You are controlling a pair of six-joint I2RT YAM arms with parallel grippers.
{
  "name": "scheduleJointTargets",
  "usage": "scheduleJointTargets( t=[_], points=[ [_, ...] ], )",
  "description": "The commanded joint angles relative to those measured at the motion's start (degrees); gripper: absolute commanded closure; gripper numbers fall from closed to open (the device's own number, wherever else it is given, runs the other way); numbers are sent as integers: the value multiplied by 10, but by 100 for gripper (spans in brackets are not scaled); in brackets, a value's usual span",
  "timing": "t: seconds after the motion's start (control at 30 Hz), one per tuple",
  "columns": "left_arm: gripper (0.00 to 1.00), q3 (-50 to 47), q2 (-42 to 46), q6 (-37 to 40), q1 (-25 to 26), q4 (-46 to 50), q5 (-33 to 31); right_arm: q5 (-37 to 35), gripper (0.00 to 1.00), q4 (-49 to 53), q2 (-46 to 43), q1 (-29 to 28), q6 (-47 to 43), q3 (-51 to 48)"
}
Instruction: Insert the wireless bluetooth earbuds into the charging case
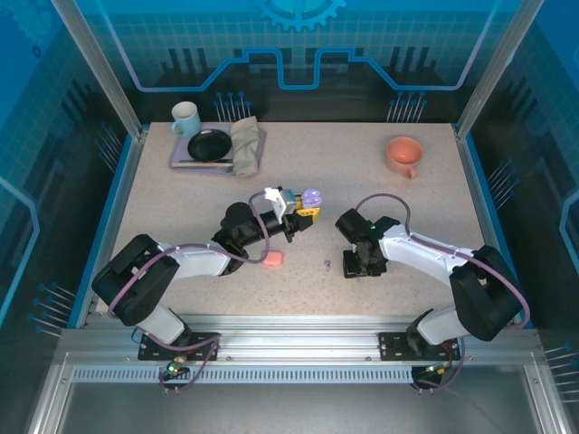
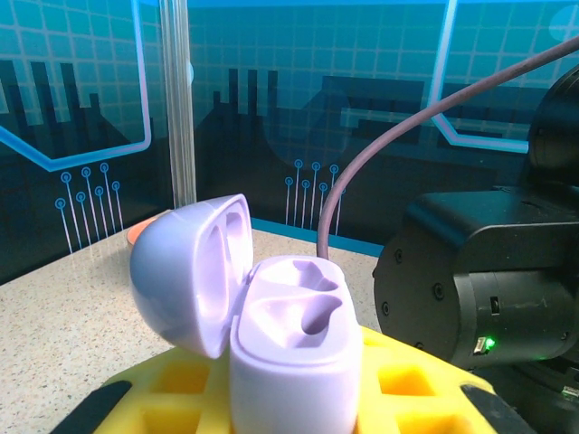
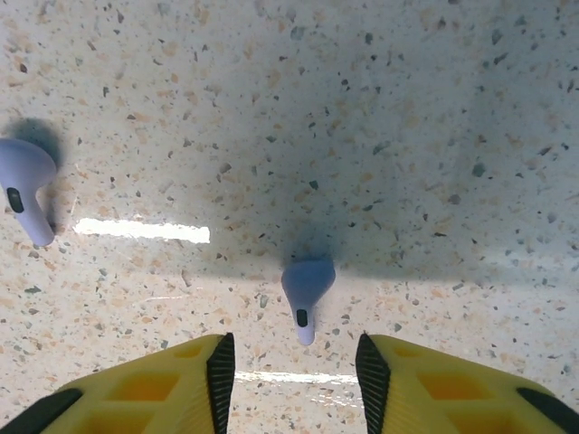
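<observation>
My left gripper [image 2: 294, 402] is shut on a lilac charging case [image 2: 294, 348], holding it upright above the table. Its lid [image 2: 190, 271] is swung open and both wells look empty. From above, the case [image 1: 310, 196] sits at the tip of the left gripper [image 1: 306, 210]. My right gripper [image 3: 296, 372] points down at the table, open. One lilac earbud [image 3: 308, 291] lies on the table just ahead of the gap between its fingertips, touching neither. Another lilac earbud [image 3: 25, 192] lies further left. The top view shows one earbud [image 1: 327, 264] left of the right gripper [image 1: 360, 268].
A salmon-pink case [image 1: 271, 259] lies on the table below the left forearm. At the back left stands a tray [image 1: 181, 161] with a blue mug [image 1: 185, 117], a black plate [image 1: 210, 145] and a cloth [image 1: 245, 145]. An orange cup [image 1: 403, 155] stands back right.
</observation>
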State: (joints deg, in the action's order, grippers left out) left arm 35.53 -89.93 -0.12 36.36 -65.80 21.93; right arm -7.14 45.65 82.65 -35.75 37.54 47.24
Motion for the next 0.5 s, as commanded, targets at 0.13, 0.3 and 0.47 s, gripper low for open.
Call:
scheduleJointTargets(
  t=[0.13,0.3,0.47],
  points=[
    [100,2,6,-4,-6,-14,1,-25,56,29,57,-5,15,28],
    [100,1,6,-5,-6,-18,2,-26,57,13,77,-4,48,48],
    [100,0,7,-4,-7,-17,2,-20,57,3,97,-4,65,51]
  ],
)
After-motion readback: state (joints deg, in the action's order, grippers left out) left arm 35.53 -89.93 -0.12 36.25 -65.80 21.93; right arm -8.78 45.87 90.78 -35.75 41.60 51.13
